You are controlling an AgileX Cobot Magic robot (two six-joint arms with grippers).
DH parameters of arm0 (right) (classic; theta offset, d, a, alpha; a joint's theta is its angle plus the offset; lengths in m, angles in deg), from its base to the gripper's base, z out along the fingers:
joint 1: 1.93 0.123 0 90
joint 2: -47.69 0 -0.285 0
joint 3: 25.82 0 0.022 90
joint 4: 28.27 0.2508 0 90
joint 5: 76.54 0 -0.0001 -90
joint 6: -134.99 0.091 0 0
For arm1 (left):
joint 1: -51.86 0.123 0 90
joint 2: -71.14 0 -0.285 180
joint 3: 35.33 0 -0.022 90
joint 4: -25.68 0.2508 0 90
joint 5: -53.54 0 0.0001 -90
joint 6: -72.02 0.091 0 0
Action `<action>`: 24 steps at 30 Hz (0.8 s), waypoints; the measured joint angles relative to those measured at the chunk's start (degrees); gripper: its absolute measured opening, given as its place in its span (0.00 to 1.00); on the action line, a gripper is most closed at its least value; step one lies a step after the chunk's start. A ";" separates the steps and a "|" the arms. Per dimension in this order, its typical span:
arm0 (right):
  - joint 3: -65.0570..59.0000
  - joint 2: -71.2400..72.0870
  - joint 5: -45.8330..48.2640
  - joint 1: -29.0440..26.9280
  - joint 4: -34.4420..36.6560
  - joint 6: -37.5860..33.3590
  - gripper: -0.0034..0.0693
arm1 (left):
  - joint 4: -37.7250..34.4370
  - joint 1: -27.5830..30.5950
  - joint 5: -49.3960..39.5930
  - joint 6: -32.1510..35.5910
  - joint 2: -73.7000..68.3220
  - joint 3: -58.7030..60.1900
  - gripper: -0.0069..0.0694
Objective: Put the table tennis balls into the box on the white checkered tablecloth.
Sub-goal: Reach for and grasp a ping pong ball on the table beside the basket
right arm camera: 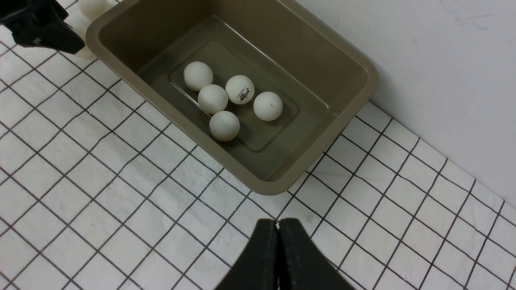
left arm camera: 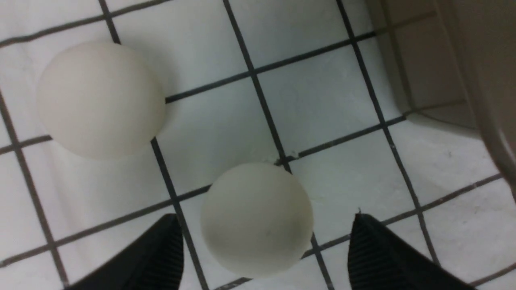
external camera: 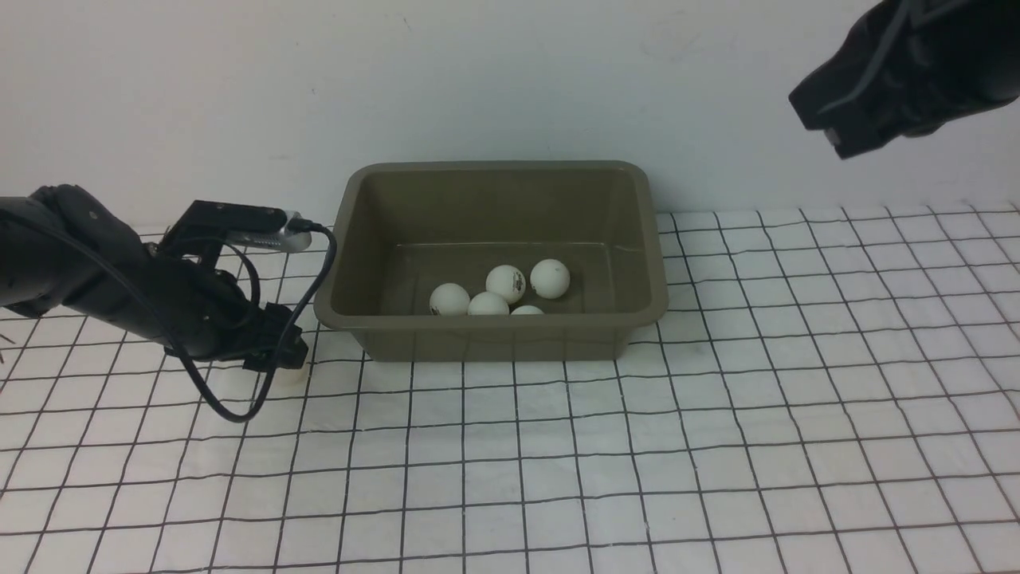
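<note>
On the cloth [external camera: 717, 438] just left of the box [external camera: 494, 171], the left gripper [external camera: 279, 359] sits low, jaws apart around one ball [left arm camera: 256, 219] (no contact visible), with a second ball [left arm camera: 100, 98] nearby. Five balls [right arm camera: 240, 89] are boxed, so this looks like pick six. Next: close centred, lift over the rim, release. Right gripper [right arm camera: 278, 229] is pinched together, parked high.

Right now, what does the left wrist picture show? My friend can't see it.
A white ball sits on the checkered cloth between the left arm's two open black fingers. A second ball lies apart from it, and a corner of the brown box shows at one edge.
</note>
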 joint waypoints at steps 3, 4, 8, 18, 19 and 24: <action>0.00 0.00 0.00 0.00 0.00 0.00 0.02 | -0.22 -0.12 0.60 0.02 -0.49 -0.05 0.74; 0.00 0.00 0.00 0.00 0.00 0.00 0.02 | -0.22 -0.23 0.70 0.02 -0.83 -0.16 0.74; 0.00 0.00 0.00 0.00 0.04 0.00 0.02 | -0.98 -1.02 0.81 0.07 -2.37 -1.22 0.74; 0.00 0.00 0.00 0.00 0.04 0.00 0.02 | -1.86 -2.07 0.94 -3.00 -4.64 -2.91 0.55; 0.00 0.00 0.00 0.00 0.04 0.00 0.02 | -1.58 -2.07 0.94 -3.28 -4.64 -2.91 0.54; 0.00 0.00 0.00 0.00 0.04 0.00 0.02 | 1.76 -2.07 0.29 -5.99 -4.44 -3.06 0.55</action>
